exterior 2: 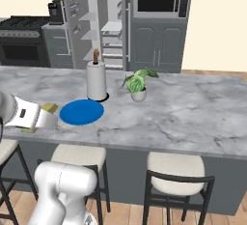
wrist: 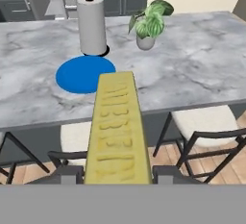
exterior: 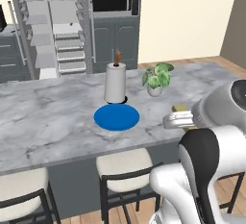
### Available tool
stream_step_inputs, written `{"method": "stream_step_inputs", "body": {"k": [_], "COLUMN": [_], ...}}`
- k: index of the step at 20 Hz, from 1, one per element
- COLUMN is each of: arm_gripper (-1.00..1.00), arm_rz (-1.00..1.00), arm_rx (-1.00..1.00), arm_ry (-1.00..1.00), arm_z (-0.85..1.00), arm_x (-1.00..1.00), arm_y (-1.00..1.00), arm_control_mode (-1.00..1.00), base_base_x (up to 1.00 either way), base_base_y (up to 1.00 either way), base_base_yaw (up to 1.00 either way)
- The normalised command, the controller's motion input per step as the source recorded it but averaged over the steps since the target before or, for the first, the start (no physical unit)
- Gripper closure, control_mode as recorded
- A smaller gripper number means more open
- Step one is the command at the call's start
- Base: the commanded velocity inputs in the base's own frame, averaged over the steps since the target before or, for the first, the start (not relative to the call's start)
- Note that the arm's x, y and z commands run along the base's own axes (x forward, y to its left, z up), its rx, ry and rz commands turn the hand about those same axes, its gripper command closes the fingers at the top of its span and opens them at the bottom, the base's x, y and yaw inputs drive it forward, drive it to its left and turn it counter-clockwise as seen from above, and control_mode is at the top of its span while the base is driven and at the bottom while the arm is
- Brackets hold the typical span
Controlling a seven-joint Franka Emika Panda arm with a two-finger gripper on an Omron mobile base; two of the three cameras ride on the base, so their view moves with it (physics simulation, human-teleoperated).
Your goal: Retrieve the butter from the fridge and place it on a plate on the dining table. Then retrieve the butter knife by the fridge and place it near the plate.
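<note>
Butter (wrist: 117,131) clamped lengthwise between the two dark fingertips of the gripper (wrist: 117,176), jaws closed on its sides — a yellow stick with raised lettering, jutting forward from the hand toward the plate (wrist: 85,74). Held in the air at the near edge of the dining table (wrist: 192,69), its far end reaching out over the marble top in the hand view. In the left base view, seen as a small yellow end (exterior: 180,108) poking past the white wrist, gripper (exterior: 178,118) to the right of the plate (exterior: 116,117) and apart from it. In the right base view, the same stick (exterior 2: 48,108) at the tip of the hand, gripper (exterior 2: 46,118) just left of the plate (exterior 2: 82,111), near its rim but not over it.

Plate bare, flat on the marble, bright blue. Just behind it, nearly touching the far rim, a white paper towel roll (exterior: 115,82) upright on a dark base with a brown knob on top. To the right of the roll, a small potted plant (exterior: 156,79) with green and white leaves, well apart from the plate.

Beyond the table, fridge (exterior: 53,31) standing open — white inner shelves showing between grey doors. Microwave (exterior 2: 161,0) set in the dark cabinets beside it, black stove (exterior 2: 21,40) further left
</note>
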Motion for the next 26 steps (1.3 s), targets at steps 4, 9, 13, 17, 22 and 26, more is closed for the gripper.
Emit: {"method": "stream_step_inputs", "body": {"k": [4,9,13,17,22,26], "arm_gripper": [1.0,1.0,1.0,1.0,1.0,1.0], "arm_rz": [0.17,0.27,0.28,0.06,0.04,0.07], "arm_rx": [0.0,0.04,0.02,0.0,0.0,0.0], "arm_ry": [0.12,0.1,0.1,0.04,0.0,0.0], "arm_z": [-0.04,0.0,-0.13,-0.11,-0.02,-0.15], "arm_x": [0.34,0.45,0.68,0.72,0.64,0.63], "arm_y": [0.34,0.17,0.01,-0.02,0.0,0.0], "arm_control_mode": [-1.0,-1.0,-1.0,-1.0,-1.0,-1.0], "base_base_x": [0.0,0.0,0.0,0.0,0.0,0.0], "base_base_y": [0.0,0.0,0.0,0.0,0.0,0.0], "base_base_yaw": [0.0,0.0,0.0,0.0,0.0,0.0]}}
